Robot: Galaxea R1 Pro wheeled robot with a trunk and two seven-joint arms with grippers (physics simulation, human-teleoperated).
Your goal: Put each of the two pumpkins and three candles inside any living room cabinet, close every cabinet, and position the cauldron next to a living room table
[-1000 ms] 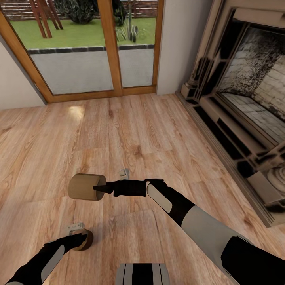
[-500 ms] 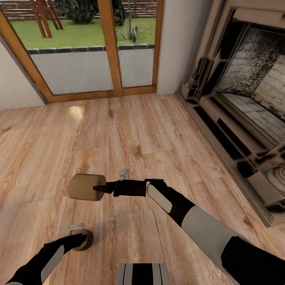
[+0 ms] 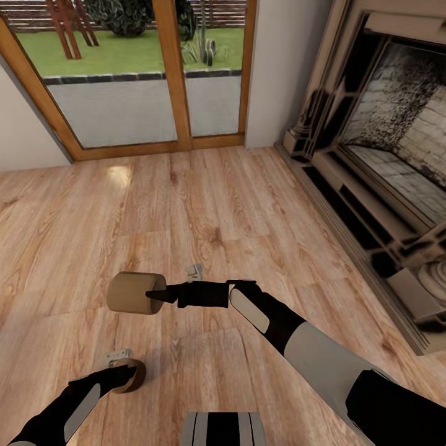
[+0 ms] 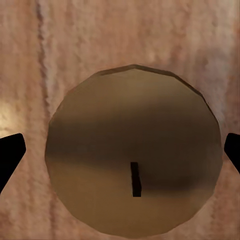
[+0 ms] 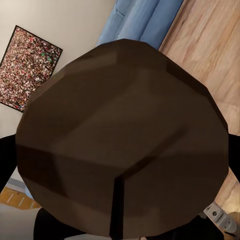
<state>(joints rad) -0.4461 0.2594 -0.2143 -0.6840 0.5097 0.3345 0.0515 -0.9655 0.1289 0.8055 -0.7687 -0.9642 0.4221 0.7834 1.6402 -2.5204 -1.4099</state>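
Two candles are showing in the head view: one candle (image 3: 128, 293) is sitting left of centre in the frame, and a second candle (image 3: 132, 375) is lying in the lower left. Two grippers are showing there too, the right gripper (image 3: 155, 295) at the first candle and the left gripper (image 3: 127, 373) at the second. One fireplace (image 3: 396, 155) is occupying the right side.
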